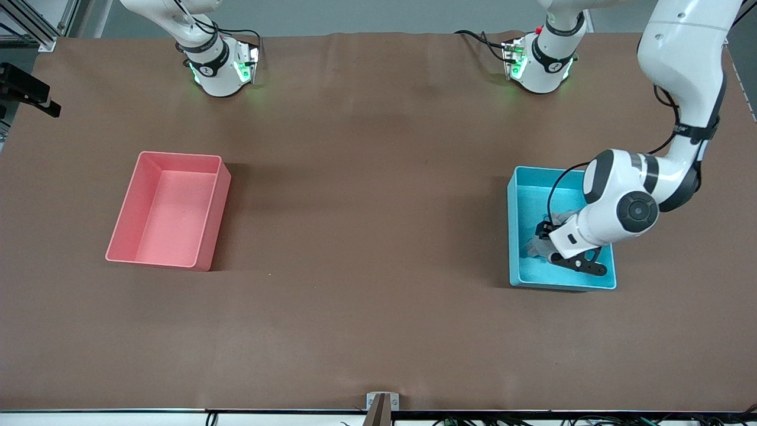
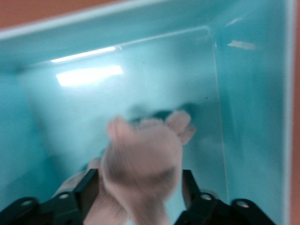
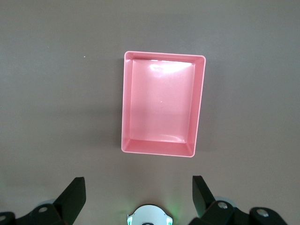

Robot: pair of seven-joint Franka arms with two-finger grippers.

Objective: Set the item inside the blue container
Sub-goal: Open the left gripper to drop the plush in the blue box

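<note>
Looking down from the front camera, we see the blue container [image 1: 523, 236] sitting toward the left arm's end of the table [image 1: 366, 236], with the left arm bent down into it. The left gripper [image 1: 565, 259] is inside the container, low over its floor, and a small soft grey-pink item [image 1: 535, 247] lies in the container just beside the fingers. In the left wrist view the item [image 2: 140, 159] sits between the two dark fingers [image 2: 86, 187], blurred (we cannot make out what it is), and the fingers stand apart on either side of it with gaps showing, so the claw looks spread rather than pinching. The container's smooth walls [image 2: 253, 93] fill the rest of that view.

The right arm waits up high over the pink bin [image 1: 168, 210], which stands toward the right arm's end of the table, well apart from the blue container. In the right wrist view the right gripper [image 3: 138, 197] has its fingers spread wide and holds nothing, and the pink bin [image 3: 161, 147] is seen straight below.
</note>
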